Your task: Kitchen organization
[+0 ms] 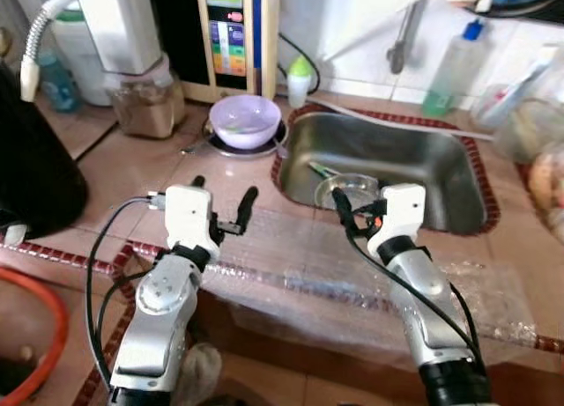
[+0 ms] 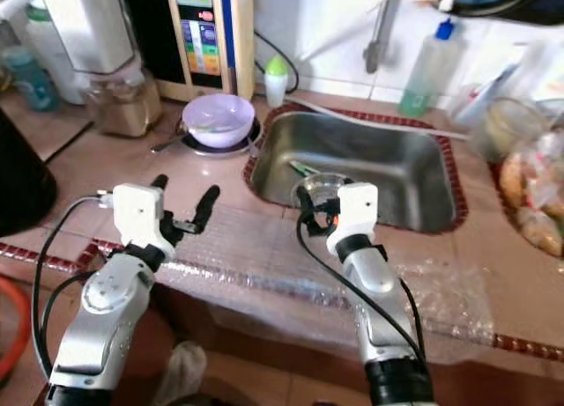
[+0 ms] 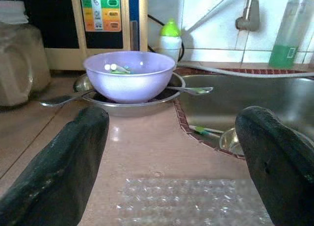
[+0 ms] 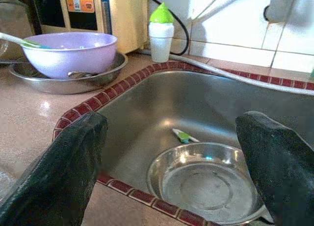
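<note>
Jaws, left: released, the two black fingers spread wide with nothing between them
Jaws, right: released as well, fingers parted and bare
Left gripper (image 1: 222,205): held above the worktop (image 1: 132,173), near its front edge, facing the purple bowl
Right gripper (image 1: 357,210): held over the front rim of the sink (image 1: 441,173), facing level across the basin
Purple bowl (image 1: 246,121): upright on a shallow metal plate (image 3: 128,98), on the worktop just left of the sink; a utensil with a white-and-green handle lies inside it
Spoons: one spoon (image 3: 61,98) sticks out from the plate on the side away from the sink, another spoon (image 3: 192,90) rests on the plate rim on the sink side
Metal bowl (image 4: 208,183): upright in the sink, close to the front wall
Green-handled utensil (image 4: 184,136): lying on the sink floor just behind the metal bowl
Bubble wrap (image 1: 352,278): clear sheet spread along the front of the worktop, under both arms and draped over the edge
White bottle with green cap (image 1: 300,80): standing at the back left corner of the sink, by the tiled wall
Appliance with coloured panel (image 1: 231,38): against the wall behind the purple bowl
Glass jar (image 1: 145,102): on the worktop left of the appliance, part full of brown contents
Green soap bottle (image 1: 451,71): at the wall behind the sink, right of the tap pipe (image 1: 401,32)
Hose (image 1: 388,122): pale, lying along the back rim of the sink
</note>
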You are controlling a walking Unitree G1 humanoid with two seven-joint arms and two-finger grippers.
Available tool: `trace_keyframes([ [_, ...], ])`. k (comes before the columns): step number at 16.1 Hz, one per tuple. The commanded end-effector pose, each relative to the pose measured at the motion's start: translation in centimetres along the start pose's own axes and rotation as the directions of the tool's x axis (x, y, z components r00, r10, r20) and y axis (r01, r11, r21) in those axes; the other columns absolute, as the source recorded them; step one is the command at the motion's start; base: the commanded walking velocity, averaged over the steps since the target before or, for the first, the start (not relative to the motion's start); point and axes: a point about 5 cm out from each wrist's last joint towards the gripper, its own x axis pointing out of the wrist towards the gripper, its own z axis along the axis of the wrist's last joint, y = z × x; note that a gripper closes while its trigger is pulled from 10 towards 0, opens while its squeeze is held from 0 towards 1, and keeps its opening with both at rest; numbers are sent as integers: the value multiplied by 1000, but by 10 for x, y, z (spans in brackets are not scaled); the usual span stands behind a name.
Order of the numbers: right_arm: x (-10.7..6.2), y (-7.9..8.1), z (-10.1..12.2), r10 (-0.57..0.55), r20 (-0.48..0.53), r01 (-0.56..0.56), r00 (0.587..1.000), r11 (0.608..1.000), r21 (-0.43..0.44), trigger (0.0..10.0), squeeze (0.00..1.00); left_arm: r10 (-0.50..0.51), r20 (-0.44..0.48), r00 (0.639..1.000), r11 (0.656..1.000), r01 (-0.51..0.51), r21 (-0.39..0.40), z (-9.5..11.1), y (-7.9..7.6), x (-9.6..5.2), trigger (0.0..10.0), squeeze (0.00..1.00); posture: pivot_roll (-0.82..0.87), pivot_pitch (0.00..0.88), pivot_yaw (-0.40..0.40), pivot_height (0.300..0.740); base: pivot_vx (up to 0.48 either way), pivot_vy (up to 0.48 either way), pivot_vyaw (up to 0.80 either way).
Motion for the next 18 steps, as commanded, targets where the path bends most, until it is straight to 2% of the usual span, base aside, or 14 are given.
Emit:
trace_keyframes([
  [1, 1, 2, 1, 7, 0, -7, 1000, 1000, -2, 10000, 0, -7, 27, 1000, 1000, 7, 4, 6, 1, 0, 10000, 0, 23, 0, 17, 740, 244, 0, 0],
  [11, -3, 3, -1, 4, -9, -4, 1000, 1000, -2, 10000, 0, -35, 21, 999, 999, 35, 1, 7, -3, 3, 10000, 0, 9, 0, 29, 740, 284, 0, -43],
  [18, -3, 4, -3, 16, -17, -16, 1000, 1000, -5, 10000, 0, -7, 5, 1000, 1000, 7, -7, 3, -3, -2, 10000, 0, 17, 0, 21, 740, 0, 0, 0],
])
